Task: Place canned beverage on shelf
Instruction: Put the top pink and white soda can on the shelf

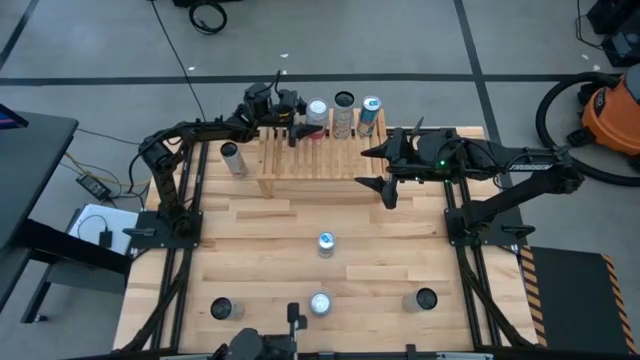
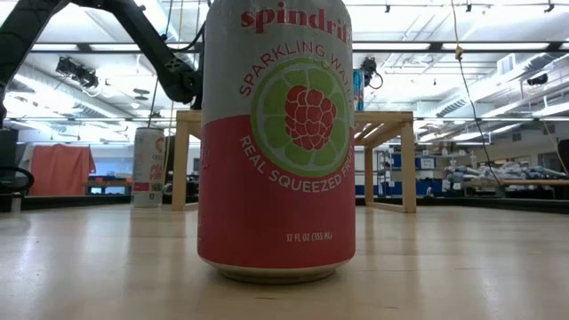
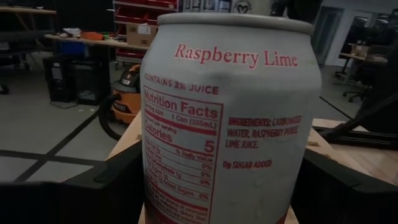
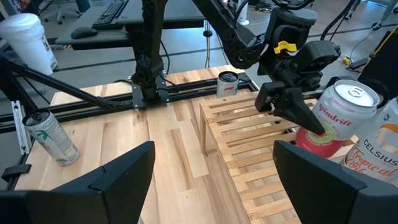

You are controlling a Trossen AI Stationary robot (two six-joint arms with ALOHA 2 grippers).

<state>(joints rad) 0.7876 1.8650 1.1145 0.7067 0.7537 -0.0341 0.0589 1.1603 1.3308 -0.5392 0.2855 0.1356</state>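
Note:
The shelf [image 1: 320, 155] is a pale slatted wood rack at the table's far middle. My left gripper [image 1: 310, 116] is over its far left part, shut on a pink and white raspberry lime can [image 3: 230, 118], which also shows beside its fingers in the right wrist view [image 4: 339, 115]. Two more cans [image 1: 344, 108] [image 1: 371, 108] stand to its right on the shelf's far edge. My right gripper [image 4: 214, 186] hovers open above the shelf's right end, with nothing between its fingers. My left gripper pinches the can's side wall [image 3: 155, 180] between its two fingers [image 3: 106, 183], one on each side, about halfway up. The fingers come in level from the table's left. The can is upright. Whether its base [image 4: 314, 144] rests on the slats, I cannot tell.
One can [image 1: 232, 158] stands on the table left of the shelf. Several more stand on the near half of the table [image 1: 326, 242] [image 1: 320, 303] [image 1: 426, 298] [image 1: 221, 308]. One of them fills the low view [image 2: 276, 142] and hides most of the shelf.

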